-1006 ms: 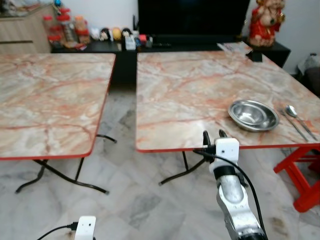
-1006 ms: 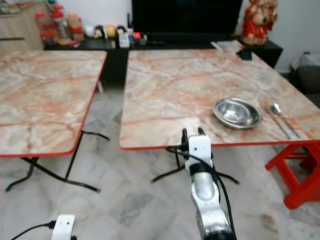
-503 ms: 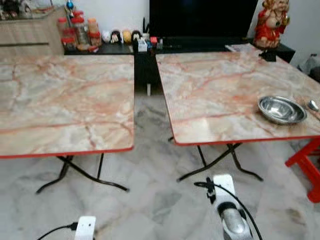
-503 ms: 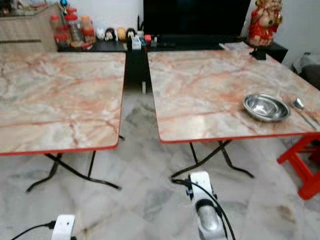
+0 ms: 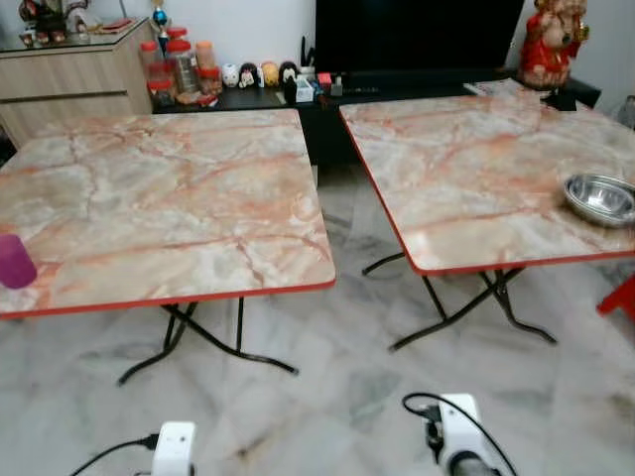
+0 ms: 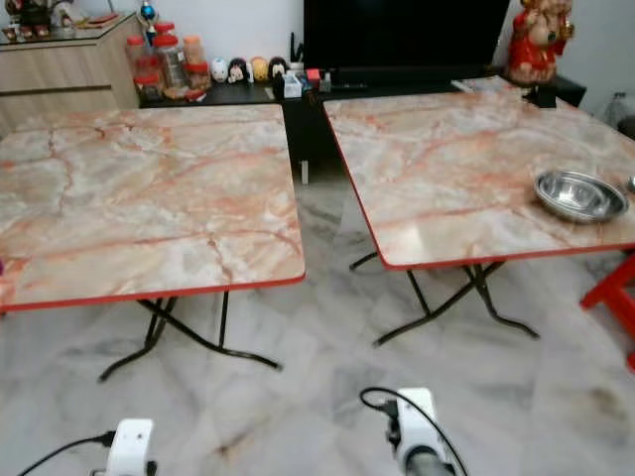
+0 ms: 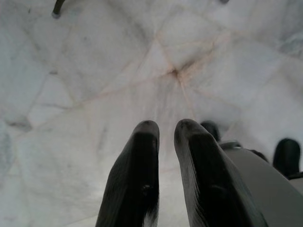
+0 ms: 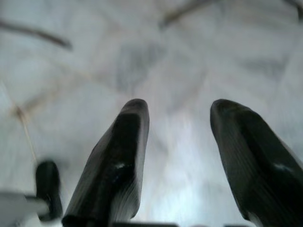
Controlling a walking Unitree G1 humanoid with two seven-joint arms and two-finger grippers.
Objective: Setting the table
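hanging low over floor, right gripper (image 8: 177,156) spread, left gripper (image 7: 165,175) nearly closed, steel bowl (image 5: 600,198) well apart

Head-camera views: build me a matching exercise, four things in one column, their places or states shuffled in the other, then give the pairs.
Things:
1. steel bowl
2. purple cup
3. left end effector
4. right end effector

Places or states:
A. fingers spread apart, over the floor
B. near edge of the right-hand table
C. fingers close together, over the floor
D. near edge of the left-hand table

Pairs: 1-B, 2-D, 3-C, 4-A
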